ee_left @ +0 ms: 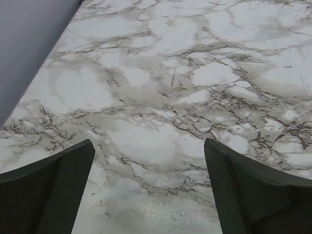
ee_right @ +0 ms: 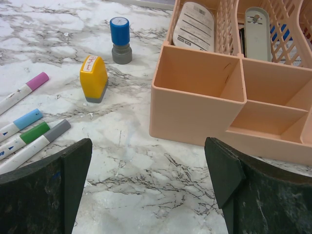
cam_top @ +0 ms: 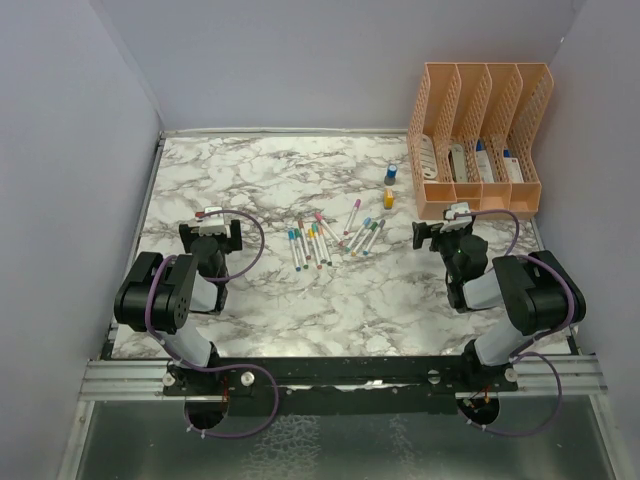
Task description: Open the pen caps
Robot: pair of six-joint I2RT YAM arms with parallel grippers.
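About a dozen slim white pens [cam_top: 330,240] lie in loose clusters at the middle of the marble table [cam_top: 300,300]. Their pen caps sit on their ends. In the right wrist view I see a pink cap [ee_right: 37,81], a blue cap [ee_right: 28,118], a green cap [ee_right: 35,132] and a grey cap [ee_right: 57,130] at the left edge. My left gripper [cam_top: 210,238] [ee_left: 148,144] stands open over bare marble, left of the pens. My right gripper [cam_top: 445,232] [ee_right: 147,146] stands open to their right, with nothing between its fingers.
A peach file organiser [cam_top: 480,140] [ee_right: 195,102] holding white-and-blue items stands at the back right, just ahead of the right gripper. A blue stamp-like bottle [cam_top: 391,173] [ee_right: 120,39] and an orange one [cam_top: 389,198] [ee_right: 93,78] stand between it and the pens. Grey walls [cam_top: 90,150] enclose the table.
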